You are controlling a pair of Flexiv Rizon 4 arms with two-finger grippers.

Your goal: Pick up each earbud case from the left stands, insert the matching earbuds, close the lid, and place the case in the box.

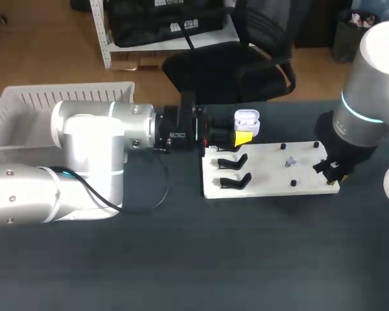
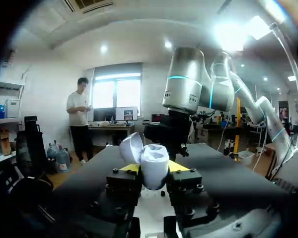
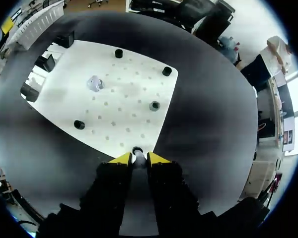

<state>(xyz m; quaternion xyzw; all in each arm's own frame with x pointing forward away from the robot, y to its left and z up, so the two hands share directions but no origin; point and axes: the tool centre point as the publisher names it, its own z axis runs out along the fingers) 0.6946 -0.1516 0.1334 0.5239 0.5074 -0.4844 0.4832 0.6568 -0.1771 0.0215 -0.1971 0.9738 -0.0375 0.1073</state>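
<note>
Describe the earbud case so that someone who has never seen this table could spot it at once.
Find the white board in the middle of the dark table. At its far left corner the left gripper holds the earbud case, white and rounded, its lid flipped open. No other case sits between yellow tips, and the two black stands beside it are empty.

My left arm [image 1: 84, 142] and right arm [image 1: 369, 78]: silver-grey shells, teal light rings, black wrist hardware, black cable [image 1: 163, 184] on left, yellow fingertips [image 3: 122, 158].
</note>
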